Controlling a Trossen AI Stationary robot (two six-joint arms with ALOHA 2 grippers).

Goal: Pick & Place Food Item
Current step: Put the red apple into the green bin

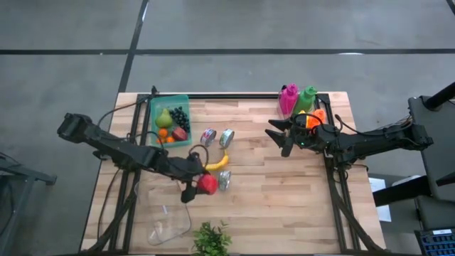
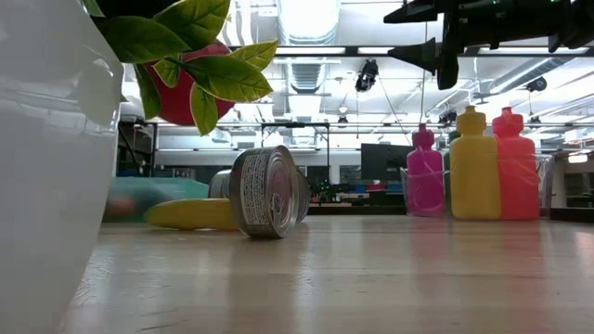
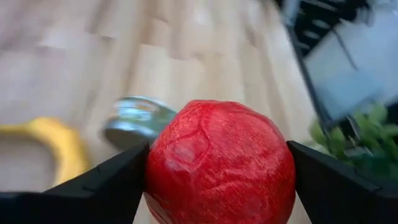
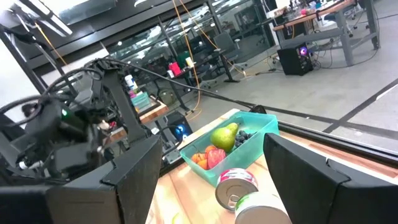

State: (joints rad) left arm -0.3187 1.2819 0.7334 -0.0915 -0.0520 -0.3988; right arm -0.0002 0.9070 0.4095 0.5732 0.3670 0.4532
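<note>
Left gripper (image 3: 217, 171) has the red apple (image 3: 221, 163) clamped between its 2 fingers, carry step underway.

It hangs over the table (image 1: 284, 199) right by the banana (image 1: 217, 163) and a can (image 1: 224, 179). Next it probably needs a drop spot, maybe the green tray (image 1: 158, 107). Right gripper (image 1: 279, 136) waits open near the bottles (image 1: 297, 99).

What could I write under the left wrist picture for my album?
The left gripper holds a red apple above the table, near a can and banana.

Open table (image 1: 284, 199) ahead of me on the right half. Cans (image 1: 226, 137), banana (image 1: 217, 163) crowd the middle; bottles (image 1: 297, 99) block the far right corner; plant (image 1: 212, 240) at near edge.
</note>
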